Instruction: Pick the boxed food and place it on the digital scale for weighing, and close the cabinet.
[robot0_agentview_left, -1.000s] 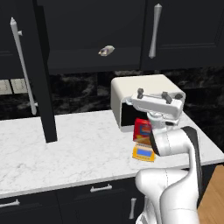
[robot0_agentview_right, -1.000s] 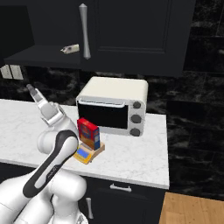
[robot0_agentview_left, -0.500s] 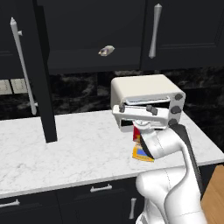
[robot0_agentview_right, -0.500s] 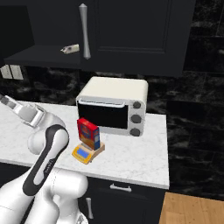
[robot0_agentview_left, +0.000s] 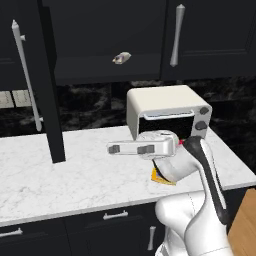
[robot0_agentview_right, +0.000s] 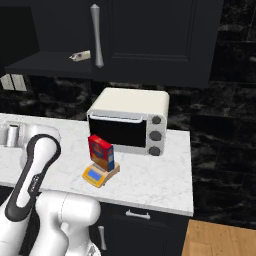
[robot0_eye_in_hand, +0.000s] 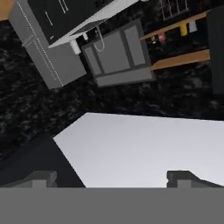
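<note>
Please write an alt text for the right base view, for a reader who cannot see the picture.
A red boxed food stands upright on a small orange digital scale on a white marble counter, in front of a white toaster oven. Above, a black cabinet stands open at its left, with a small packet on its shelf. The robot's white arm rises at lower left.

no readable writing anywhere, the boxed food (robot0_agentview_right: 100, 152) shows a red front with a yellow-orange picture but no legible letters, the digital scale (robot0_agentview_right: 100, 174) has a blue display too small to make out any digits
</note>
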